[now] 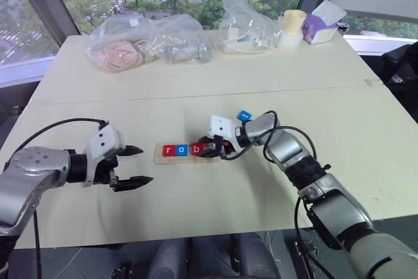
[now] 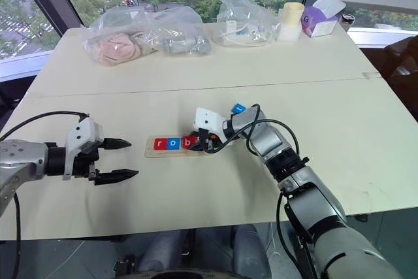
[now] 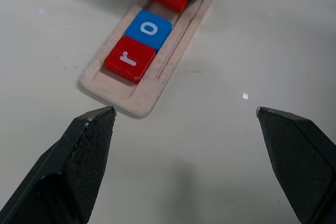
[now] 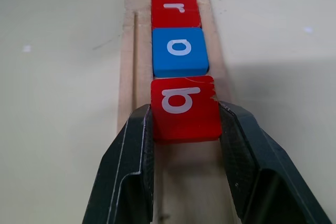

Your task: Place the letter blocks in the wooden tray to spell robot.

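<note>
Red r tile [image 4: 175, 10], blue o tile [image 4: 179, 51], red b tile [image 4: 185, 107], pale wooden tray [image 3: 149, 94].

The wooden tray [image 4: 127, 72] is pale, unvarnished wood with a fine grain and a matt, slightly rough look. The letter blocks [image 4: 179, 52] look like smooth plastic in red and blue, with a faint sheen and white printed letters; the red b block [image 4: 185, 109] has a small chip at one corner. The right claw [image 4: 184, 129] has matt black fingers [image 4: 131, 156], and the left claw [image 3: 184, 116] shows a fine dotted texture on its pads [image 3: 89, 145]. The tabletop [image 1: 196, 89] is smooth, matt cream. Clear, crinkled plastic bags [image 1: 176, 37] lie at its far side.
</note>
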Controlling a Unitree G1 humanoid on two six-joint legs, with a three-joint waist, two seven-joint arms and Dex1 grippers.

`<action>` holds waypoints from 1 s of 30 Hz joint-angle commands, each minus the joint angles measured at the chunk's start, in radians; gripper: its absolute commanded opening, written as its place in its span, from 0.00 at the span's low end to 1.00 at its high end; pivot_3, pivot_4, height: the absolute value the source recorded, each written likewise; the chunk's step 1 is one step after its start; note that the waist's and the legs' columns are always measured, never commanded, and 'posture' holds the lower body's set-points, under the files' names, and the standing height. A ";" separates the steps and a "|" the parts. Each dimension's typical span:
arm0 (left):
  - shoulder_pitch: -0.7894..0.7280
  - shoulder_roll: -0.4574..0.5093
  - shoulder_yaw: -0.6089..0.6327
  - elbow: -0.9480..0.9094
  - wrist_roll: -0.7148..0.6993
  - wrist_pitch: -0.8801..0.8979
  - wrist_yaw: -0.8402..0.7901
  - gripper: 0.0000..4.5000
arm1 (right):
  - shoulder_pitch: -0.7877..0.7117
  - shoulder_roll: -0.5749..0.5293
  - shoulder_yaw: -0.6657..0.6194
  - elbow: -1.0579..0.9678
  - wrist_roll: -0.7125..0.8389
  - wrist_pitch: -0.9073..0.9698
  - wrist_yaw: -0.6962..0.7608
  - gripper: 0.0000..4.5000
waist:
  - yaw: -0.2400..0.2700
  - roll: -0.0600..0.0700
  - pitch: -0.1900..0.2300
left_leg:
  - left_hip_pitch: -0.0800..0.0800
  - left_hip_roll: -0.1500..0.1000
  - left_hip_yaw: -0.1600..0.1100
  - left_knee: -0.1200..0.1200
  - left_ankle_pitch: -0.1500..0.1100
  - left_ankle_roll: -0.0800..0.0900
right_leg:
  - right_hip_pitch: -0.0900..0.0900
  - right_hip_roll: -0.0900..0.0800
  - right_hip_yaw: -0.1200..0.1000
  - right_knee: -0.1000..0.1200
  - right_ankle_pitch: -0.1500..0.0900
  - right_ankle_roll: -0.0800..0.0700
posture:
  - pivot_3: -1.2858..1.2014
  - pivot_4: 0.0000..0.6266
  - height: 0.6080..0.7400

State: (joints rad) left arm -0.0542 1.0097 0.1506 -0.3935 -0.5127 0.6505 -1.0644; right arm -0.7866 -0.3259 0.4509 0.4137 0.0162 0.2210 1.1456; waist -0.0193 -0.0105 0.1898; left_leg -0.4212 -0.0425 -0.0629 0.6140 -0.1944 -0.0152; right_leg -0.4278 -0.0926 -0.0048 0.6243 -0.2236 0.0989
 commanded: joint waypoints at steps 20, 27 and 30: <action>-0.065 -0.060 -0.011 0.016 0.009 -0.039 0.044 1.00 | -0.013 -0.044 -0.280 -0.169 0.045 0.089 -0.206 1.00 | 0.008 0.000 0.000 | 0.001 0.000 0.000 0.000 0.000 0.000 | 0.000 0.000 0.001 0.002 0.000 0.000 | 0.52 0.24 0.96; -0.210 -0.216 -0.008 -0.078 -0.184 0.108 0.142 1.00 | 0.288 -0.095 -0.443 -0.613 0.094 0.474 -0.417 1.00 | 0.019 -0.001 0.000 | -0.001 -0.001 -0.001 0.001 -0.001 -0.001 | -0.001 -0.001 0.001 0.005 0.000 0.002 | 0.52 0.24 0.96; -0.224 -0.232 -0.056 -0.085 -0.158 0.106 0.156 1.00 | 0.356 -0.066 -0.462 -0.717 0.093 0.609 -0.521 1.00 | 0.000 -0.001 0.000 | 0.001 0.000 0.000 0.001 -0.001 -0.001 | -0.001 -0.001 0.003 0.005 -0.001 0.001 | 0.52 0.24 0.96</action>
State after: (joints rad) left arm -0.2754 0.7786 0.1014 -0.4546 -0.6674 0.7580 -0.9162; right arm -0.4157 -0.4050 0.0177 -0.2218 0.0942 0.7796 0.6724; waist -0.0195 -0.0114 0.1897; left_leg -0.4185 -0.0424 -0.0621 0.6151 -0.1950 -0.0164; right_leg -0.4278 -0.0934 -0.0011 0.6288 -0.2243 0.0996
